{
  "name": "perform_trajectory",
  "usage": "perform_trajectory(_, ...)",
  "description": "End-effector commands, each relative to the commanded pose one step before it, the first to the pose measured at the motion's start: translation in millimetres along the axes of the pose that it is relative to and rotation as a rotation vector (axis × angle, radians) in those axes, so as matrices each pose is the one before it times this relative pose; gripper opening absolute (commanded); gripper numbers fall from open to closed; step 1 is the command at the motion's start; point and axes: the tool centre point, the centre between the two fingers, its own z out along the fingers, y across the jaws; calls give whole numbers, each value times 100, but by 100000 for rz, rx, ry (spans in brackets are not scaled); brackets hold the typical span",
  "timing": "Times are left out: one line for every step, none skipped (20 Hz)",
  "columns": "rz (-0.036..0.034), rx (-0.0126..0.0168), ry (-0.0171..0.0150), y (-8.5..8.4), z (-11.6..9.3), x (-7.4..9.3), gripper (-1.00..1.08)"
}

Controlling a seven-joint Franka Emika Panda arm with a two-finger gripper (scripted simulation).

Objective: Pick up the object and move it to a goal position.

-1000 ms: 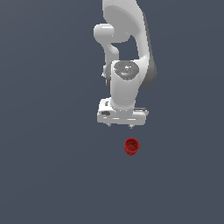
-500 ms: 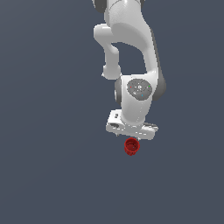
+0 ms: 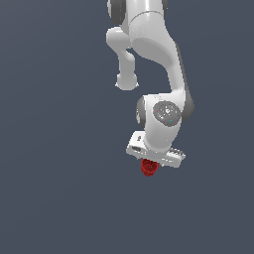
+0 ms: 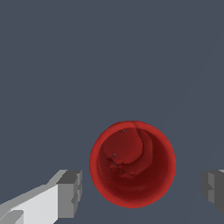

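The object is a small red cup-like cylinder [image 3: 148, 167] with a hollow top, standing on the flat grey surface. In the exterior view the white hand of the arm sits right over it and hides its upper part. In the wrist view I look down into the red cup [image 4: 132, 163], and it lies between my two grey fingertips [image 4: 70, 194], one on each side with a gap to each. My gripper [image 4: 142, 190] is open and holds nothing. In the exterior view the fingers are hidden under the hand, and the gripper [image 3: 152, 166] is just above the cup.
Only the plain dark grey surface [image 3: 59, 188] surrounds the cup. The white arm [image 3: 149, 44] rises above and behind it in the exterior view.
The arm has reached forward and lowered. The hand, earlier well above the cup and apart from it, now sits over the cup and covers its top. The cup has not moved.
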Motion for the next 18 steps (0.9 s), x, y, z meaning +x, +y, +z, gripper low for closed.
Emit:
perform_trajectory(880, 0, 34, -210, 162, 116, 100)
perform_trajectory(49, -1, -2, -17, 13, 4, 100)
perform_trajectory(-393, -10, -56, 67, -39, -68, 100)
perform_trajectory(0, 0, 0, -2, 44, -1, 100)
perform_trajectory(0, 0, 0, -7, 130, -3, 100)
perform_trajectory(0, 0, 0, -12, 216, -6, 100)
perform_trajectory(68, 1, 9, 27, 295, 11, 100)
perform_trajectory(0, 0, 0, -20, 386, -13, 100)
perform_trajectory(68, 1, 10, 20, 463, 3, 100)
perform_trajectory(0, 0, 0, -26, 551, -23, 100)
perform_trajectory(68, 1, 10, 15, 623, -9, 100)
perform_trajectory(68, 1, 10, 15, 623, -10, 100)
perform_trajectory(0, 0, 0, -24, 538, -25, 100)
perform_trajectory(68, 1, 10, 22, 439, 3, 100)
perform_trajectory(0, 0, 0, -20, 354, -9, 100)
perform_trajectory(68, 2, 9, 24, 255, 23, 100)
perform_trajectory(0, 0, 0, -18, 169, 14, 100)
perform_trajectory(0, 0, 0, -18, 77, 26, 100)
